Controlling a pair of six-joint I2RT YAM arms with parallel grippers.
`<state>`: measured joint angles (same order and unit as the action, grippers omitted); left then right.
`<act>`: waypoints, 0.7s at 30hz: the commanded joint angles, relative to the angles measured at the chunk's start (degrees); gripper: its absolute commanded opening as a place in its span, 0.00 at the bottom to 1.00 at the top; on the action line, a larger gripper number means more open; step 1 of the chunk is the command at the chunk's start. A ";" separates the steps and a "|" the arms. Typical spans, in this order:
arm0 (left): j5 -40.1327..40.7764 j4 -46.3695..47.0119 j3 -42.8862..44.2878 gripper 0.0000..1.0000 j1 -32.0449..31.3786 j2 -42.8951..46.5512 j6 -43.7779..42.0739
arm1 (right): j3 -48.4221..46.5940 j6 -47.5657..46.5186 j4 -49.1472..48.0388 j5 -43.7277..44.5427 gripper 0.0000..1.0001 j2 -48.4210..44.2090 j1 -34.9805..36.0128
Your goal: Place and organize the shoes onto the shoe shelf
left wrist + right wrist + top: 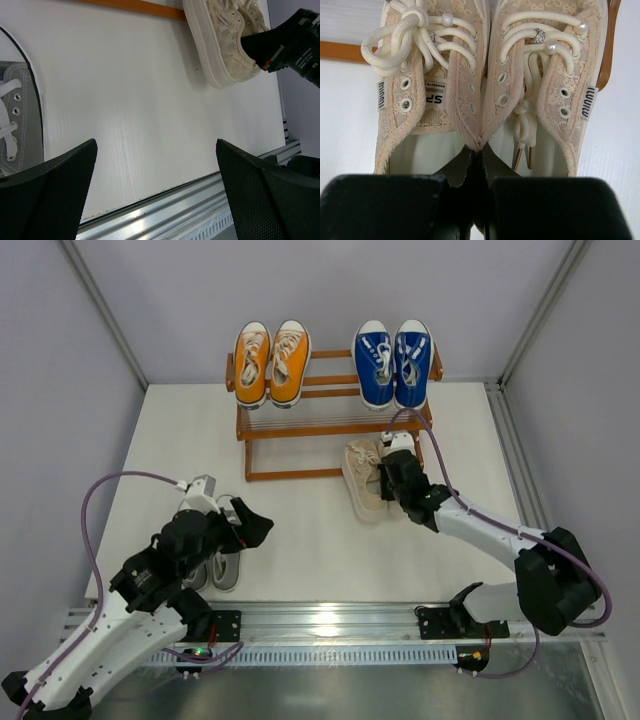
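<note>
The orange shoes (pixel 268 365) and blue shoes (pixel 393 362) stand on the top tier of the shoe shelf (pixel 300 427). The cream shoes (pixel 363 482) hang above the table in front of the shelf's right half. My right gripper (pixel 480 150) is shut, pinching the two inner walls of the cream shoes (pixel 460 100) together from the heel side. The grey shoes (pixel 218 568) lie by the left arm, and one grey shoe (pixel 15 125) shows at the left edge of the left wrist view. My left gripper (pixel 157 175) hangs open over bare table, holding nothing.
The shelf's bottom rail (pixel 135 6) runs along the top of the left wrist view, with a cream shoe (pixel 225 40) and the right gripper (pixel 292 45) beside it. The metal mounting rail (pixel 330 625) borders the table's near edge. Grey walls enclose the table.
</note>
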<state>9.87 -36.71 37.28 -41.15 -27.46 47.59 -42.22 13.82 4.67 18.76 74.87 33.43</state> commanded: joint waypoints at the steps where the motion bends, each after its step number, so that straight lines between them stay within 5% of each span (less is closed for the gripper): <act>1: 1.03 -0.64 1.39 1.00 -0.16 0.74 0.31 | -6.65 -2.66 -14.77 -0.13 0.04 0.44 -1.00; 21: 2.00 -5.04 3.94 1.00 -0.16 1.45 -0.04 | -7.09 -6.97 -31.64 2.06 0.04 9.68 -2.84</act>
<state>10.94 -41.21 38.79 -41.15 -25.80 47.77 -45.80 8.27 -8.86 17.74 86.30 30.87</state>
